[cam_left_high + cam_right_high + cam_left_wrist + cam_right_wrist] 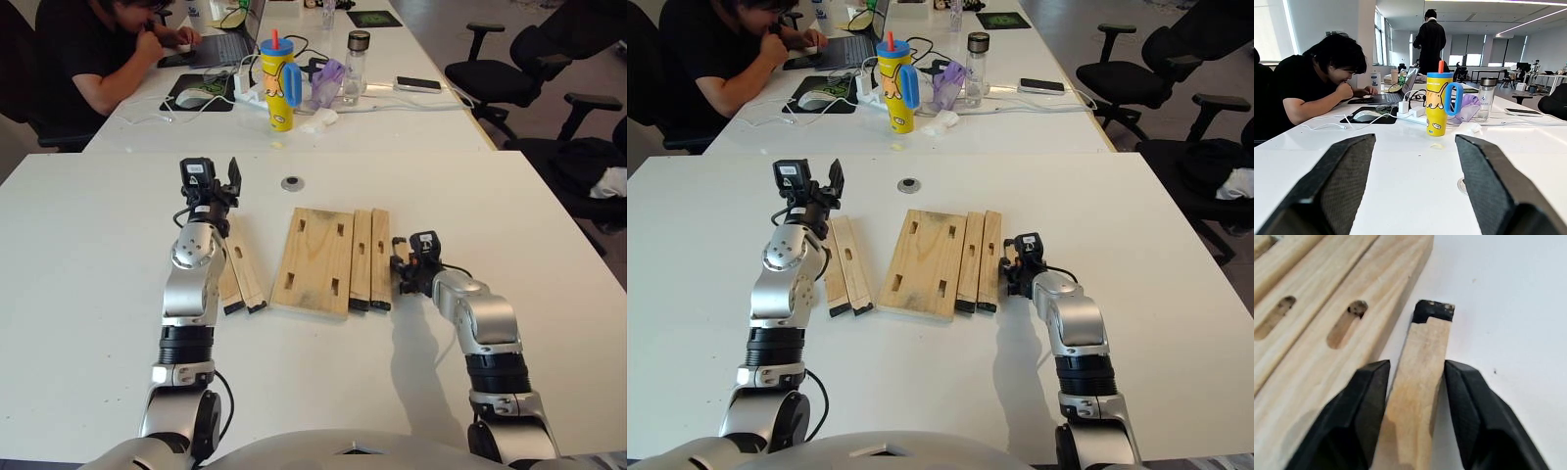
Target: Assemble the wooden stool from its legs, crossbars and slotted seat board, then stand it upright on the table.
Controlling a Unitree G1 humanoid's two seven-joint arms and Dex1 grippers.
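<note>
Item: right gripper (1415, 366), jaws closing on both sides of a short crossbar (1431, 330). The crossbar still lies on the table (88, 255), dark-tipped end forward, just beside the outer piece of the right pair of legs (370, 257). Judged purpose: the crossbar's tenon end is left free of the fingers so it can go into one of the open slots in the neighbouring leg, though it is not yet lined up with any slot. Item: left gripper (1415, 144), fingers spread with nothing between them. It hovers over the far end of the left pair of legs (240, 272), probably waiting to meet the right gripper's crossbar. Item: seat board (313, 259), lying flat at centre with four slots facing up, between the two pairs. The right pair touches its edge; the left pair lies apart from it. All parts lie loose and nothing is joined, so assembly looks to be at its start. Surroundings: a round cable grommet (291, 183) in the table beyond the board. On the next table, well apart, are a yellow tumbler (278, 86), a bottle (358, 61) and a phone (418, 84). Obstruction: the close-packed right pair leaves little room beside the slots.
</note>
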